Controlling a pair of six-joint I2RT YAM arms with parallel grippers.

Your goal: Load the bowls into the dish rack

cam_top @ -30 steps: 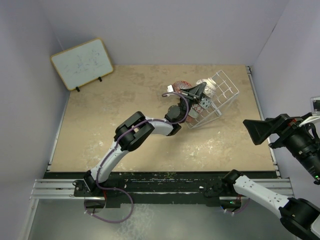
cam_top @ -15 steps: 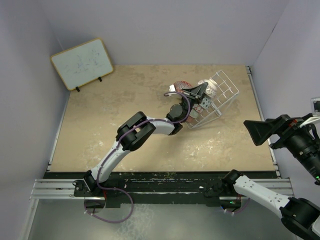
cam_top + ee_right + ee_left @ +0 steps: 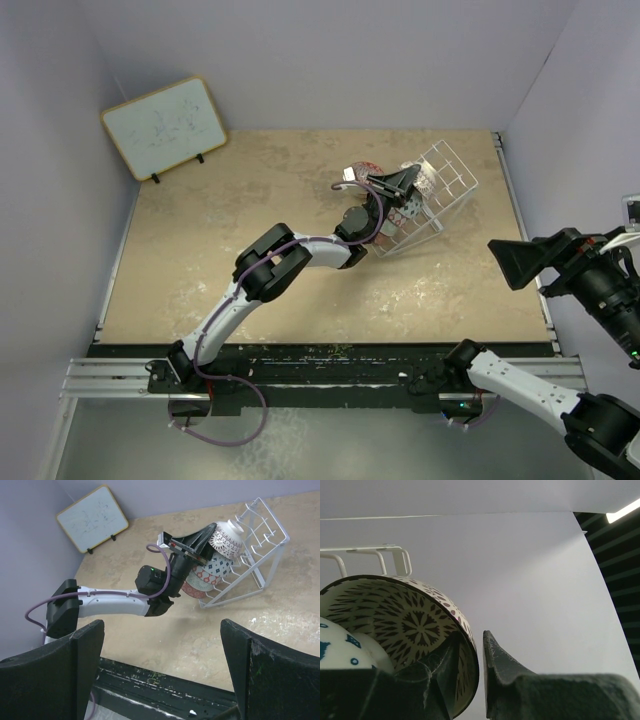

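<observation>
Standing off at the near right, the right fingers [image 3: 512,263] are spread wide and hold nothing. Farther out, the left fingers [image 3: 489,650] are loosening across the rim of a dark-patterned bowl [image 3: 405,622], at the raised end of the dish rack [image 3: 262,540], which sits tilted on the table [image 3: 280,615]. Below it, a blue-patterned bowl [image 3: 218,569] and a red bowl [image 3: 192,587] lie in the rack. Assessment: loading well advanced; this bowl not yet seated; total racked cannot be confirmed.
</observation>
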